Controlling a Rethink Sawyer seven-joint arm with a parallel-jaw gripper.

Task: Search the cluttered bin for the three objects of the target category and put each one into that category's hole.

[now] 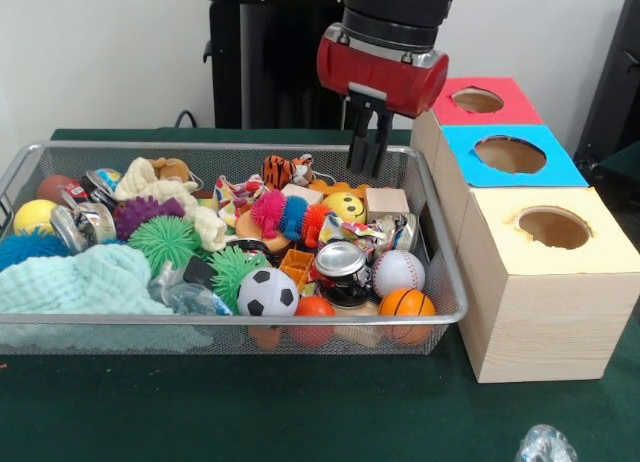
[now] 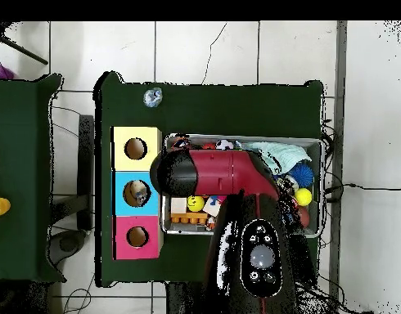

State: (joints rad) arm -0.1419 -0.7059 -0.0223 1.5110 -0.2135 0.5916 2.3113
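The silver wire-mesh bin (image 1: 230, 147) is packed with toys. My gripper (image 1: 366, 168) hangs over the bin's far right corner, above a smiley ball (image 1: 346, 206). Its fingers are close together and hold nothing. A crumpled clear plastic bottle (image 1: 182, 295) lies near the bin's front, beside a soccer ball (image 1: 267, 293). Another clear bottle (image 1: 545, 445) lies on the green table in front of the boxes and also shows in the overhead view (image 2: 152, 96). There, something pale and glinting sits inside the blue box's hole (image 2: 138, 192). My arm hides the gripper in the overhead view.
Three wooden boxes stand right of the bin, topped red (image 1: 520, 110), blue (image 1: 562, 169) and yellow (image 1: 500, 222), each with a round hole. Shiny cans (image 1: 341, 261) (image 1: 84, 222), balls, spiky toys and a mint cloth (image 1: 80, 282) fill the bin (image 2: 321, 149).
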